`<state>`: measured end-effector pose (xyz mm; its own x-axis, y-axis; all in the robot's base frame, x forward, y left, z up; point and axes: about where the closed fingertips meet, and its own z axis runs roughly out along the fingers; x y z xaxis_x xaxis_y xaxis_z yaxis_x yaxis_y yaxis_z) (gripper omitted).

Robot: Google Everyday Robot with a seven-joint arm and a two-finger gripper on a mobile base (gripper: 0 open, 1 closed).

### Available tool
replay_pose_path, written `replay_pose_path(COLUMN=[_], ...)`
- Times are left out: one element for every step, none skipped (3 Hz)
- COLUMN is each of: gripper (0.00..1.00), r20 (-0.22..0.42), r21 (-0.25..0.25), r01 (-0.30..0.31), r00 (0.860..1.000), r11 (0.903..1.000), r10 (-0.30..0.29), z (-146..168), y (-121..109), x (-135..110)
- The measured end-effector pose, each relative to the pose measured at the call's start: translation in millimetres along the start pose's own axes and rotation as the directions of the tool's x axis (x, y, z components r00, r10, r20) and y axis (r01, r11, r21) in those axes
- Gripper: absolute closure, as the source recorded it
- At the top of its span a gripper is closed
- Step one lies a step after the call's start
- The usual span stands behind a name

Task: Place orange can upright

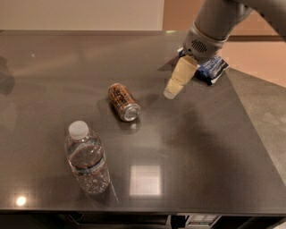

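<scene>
nothing was done yet, i judged: the orange can lay on its side mid-worktop, ungrasped, while my tool hung to its right, clear of it, and i could not tell whether it was apart or together.

tool near orange can, bare tabletop between

A glossy dark grey table fills the view, with a square light reflection near its front edge. Behind it is a pale wall, and a beige floor lies to the right. The gripper hangs over the table's far right part.
</scene>
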<state>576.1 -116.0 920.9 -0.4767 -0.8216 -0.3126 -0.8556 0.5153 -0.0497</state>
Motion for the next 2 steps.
replay_pose_path(gripper=[0.00, 0.00], r20=[-0.048, -0.086], r21=[-0.016, -0.008], r01=[-0.035, -0.078], r00=[0.998, 0.993], r11=[0.9993, 0.9969], r10=[0.034, 0.077], z=[16.2, 28.7], y=[1.9, 3.3], x=[-30.2, -55.4])
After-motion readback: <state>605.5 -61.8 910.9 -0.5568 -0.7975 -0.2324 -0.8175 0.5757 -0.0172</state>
